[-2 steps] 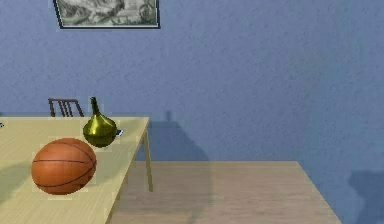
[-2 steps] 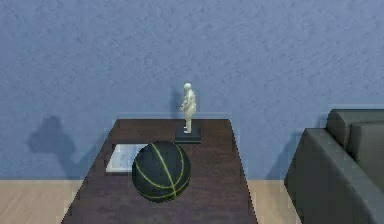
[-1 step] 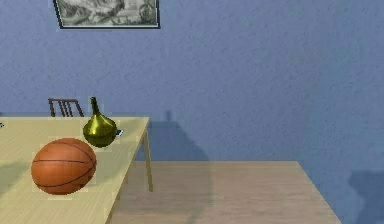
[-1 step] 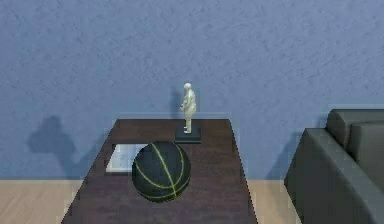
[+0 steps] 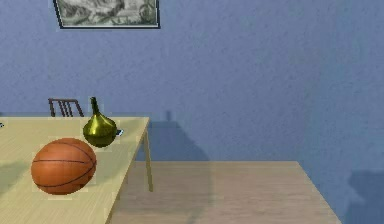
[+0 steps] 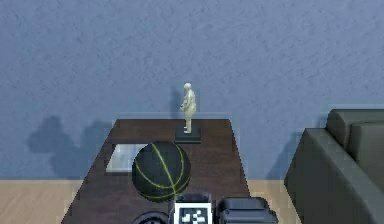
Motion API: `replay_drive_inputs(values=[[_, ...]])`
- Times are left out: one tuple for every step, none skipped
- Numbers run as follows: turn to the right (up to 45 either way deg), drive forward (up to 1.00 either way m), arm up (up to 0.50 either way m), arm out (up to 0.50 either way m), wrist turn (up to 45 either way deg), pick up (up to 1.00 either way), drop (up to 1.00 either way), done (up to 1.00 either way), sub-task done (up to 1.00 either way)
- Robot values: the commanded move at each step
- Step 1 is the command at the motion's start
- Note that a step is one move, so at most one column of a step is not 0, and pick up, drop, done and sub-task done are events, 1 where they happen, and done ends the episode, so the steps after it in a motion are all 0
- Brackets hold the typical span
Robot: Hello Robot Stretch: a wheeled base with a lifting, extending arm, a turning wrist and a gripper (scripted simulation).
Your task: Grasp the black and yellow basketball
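A black basketball with yellow lines (image 6: 160, 170) rests on a dark wooden table (image 6: 215, 150) in the arm side view, near the table's front. Just below the ball, at the picture's bottom edge, I see the arm's end with a white marker square (image 6: 195, 213) and the gripper's dark body (image 6: 153, 216) right of it. The ball lies on the table right behind the gripper, so I cannot tell whether it holds anything. An orange basketball (image 5: 63, 165) lies on a light wooden table (image 5: 125, 150) at the forward view's left.
A pale figurine (image 6: 187, 108) stands at the dark table's far edge, and a flat grey item (image 6: 126, 157) lies left of the ball. A dark sofa (image 6: 340, 160) is at the right. An olive vase (image 5: 98, 127), a chair back (image 5: 65, 106) and a wall picture (image 5: 107, 12) are ahead.
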Motion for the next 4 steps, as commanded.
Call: replay_drive_inputs(values=[[0.0, 0.0, 0.0, 0.18, 0.0, 0.0, 0.0, 0.0, 0.0], [0.0, 0.0, 0.0, 0.0, 45.0, 0.0, 0.0, 0.0, 0.0], [0.0, 0.0, 0.0, 0.0, 45.0, 0.0, 0.0, 0.0, 0.0], [0.0, 0.0, 0.0, 0.0, 45.0, 0.0, 0.0, 0.0, 0.0]])
